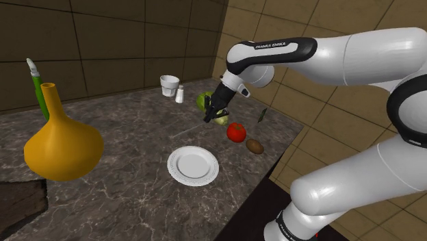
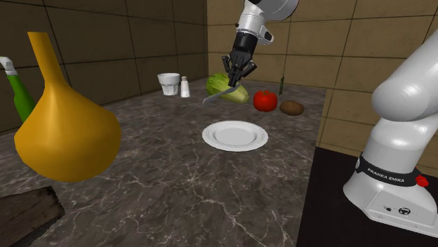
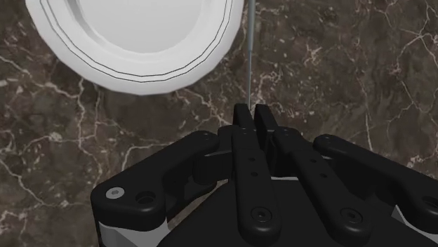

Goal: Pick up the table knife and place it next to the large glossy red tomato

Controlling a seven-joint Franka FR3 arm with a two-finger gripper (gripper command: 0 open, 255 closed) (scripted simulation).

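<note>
— One knife [image 2: 214, 98]: where is it?

— Pinched in the black gripper [image 2: 235, 83], fingers nearly together on the handle. It hangs above the dark marble counter [image 1: 123, 198], thin blade sticking out past the white plate's [image 3: 140, 77] rim.

— What's close by?

— A green lettuce [image 2: 221, 84] just behind the gripper. The red tomato [image 1: 236, 131] sits near, toward the shoulder view's right, apart from the knife.

— Anything crowding the tomato?

— A brown lump [image 1: 254, 146] just beside it, near the counter's edge. The plate lies in front, apart from it.

— Farther off?

— A white cup [image 1: 170, 85] and shaker [image 1: 180, 93] by the wall; an orange vase [image 1: 61, 144] and green bottle [image 1: 37, 89] well apart.
</note>
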